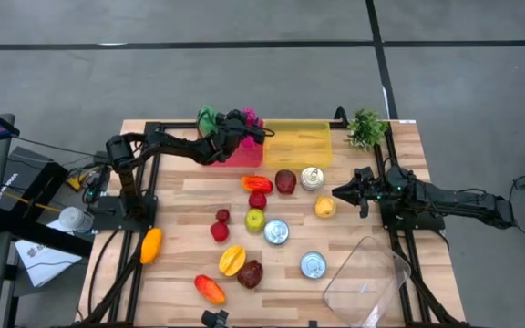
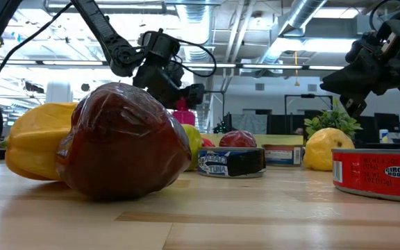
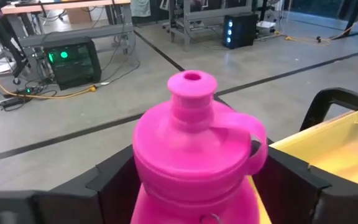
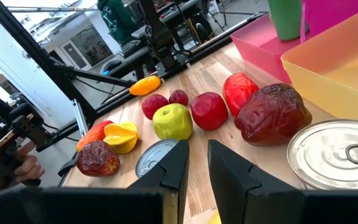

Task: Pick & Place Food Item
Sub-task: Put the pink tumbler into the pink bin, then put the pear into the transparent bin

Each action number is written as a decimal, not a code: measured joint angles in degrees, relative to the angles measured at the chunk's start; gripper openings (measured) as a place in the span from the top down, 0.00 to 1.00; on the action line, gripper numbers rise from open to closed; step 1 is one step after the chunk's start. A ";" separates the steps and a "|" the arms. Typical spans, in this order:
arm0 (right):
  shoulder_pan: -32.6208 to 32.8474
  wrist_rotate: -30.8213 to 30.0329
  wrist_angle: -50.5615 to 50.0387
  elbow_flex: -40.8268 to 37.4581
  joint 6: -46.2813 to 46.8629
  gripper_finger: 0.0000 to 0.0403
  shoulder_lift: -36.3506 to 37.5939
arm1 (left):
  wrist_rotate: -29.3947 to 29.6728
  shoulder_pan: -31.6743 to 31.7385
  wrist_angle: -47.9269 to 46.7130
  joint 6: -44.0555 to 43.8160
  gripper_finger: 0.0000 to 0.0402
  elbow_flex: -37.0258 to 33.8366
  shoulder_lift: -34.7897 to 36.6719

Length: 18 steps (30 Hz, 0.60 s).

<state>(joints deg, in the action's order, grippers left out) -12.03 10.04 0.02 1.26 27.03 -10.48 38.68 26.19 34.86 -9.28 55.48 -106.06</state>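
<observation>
A pink bottle (image 3: 191,149) with a spouted lid stands upright in the pink bin (image 1: 231,155) at the table's far side, next to a green thing (image 1: 208,118). My left gripper (image 1: 242,121) is level at the bottle's top, one dark finger on either side of the lid. My right gripper (image 1: 340,193) hangs slightly open and empty above the table's right half, beside a lemon (image 1: 324,207). Loose food lies mid-table: a red pepper (image 1: 256,183), a dark red fruit (image 1: 285,181) and a green apple (image 1: 255,219). My left gripper comes level at the pink bottle's lid (image 3: 166,155), with its fingers (image 3: 114,183) close on both sides. Whether they touch the lid I cannot tell. The bottle stands upright in the bin.
A yellow bin (image 1: 296,141) sits right of the pink one, and a green plant (image 1: 365,128) at the far right corner. Tins (image 1: 276,231) (image 1: 313,264) (image 1: 313,178), a starfruit (image 1: 232,260) and an orange fruit (image 1: 151,244) lie about. A clear tub (image 1: 363,278) is near right.
</observation>
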 joint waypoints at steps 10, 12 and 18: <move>0.00 0.02 0.01 0.00 0.00 0.86 -0.02 | 0.19 -0.34 -0.21 1.47 0.18 0.02 1.20; 0.00 0.02 0.01 -0.02 0.00 0.86 -0.01 | 0.25 -0.48 0.11 3.79 0.17 0.02 1.61; 0.00 0.02 0.01 -0.02 0.00 0.86 0.00 | 0.26 -0.74 0.06 4.78 0.17 0.02 3.42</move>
<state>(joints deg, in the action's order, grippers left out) -12.03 10.07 0.03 1.23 27.03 -10.48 38.94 25.45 34.92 -4.50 55.51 -102.64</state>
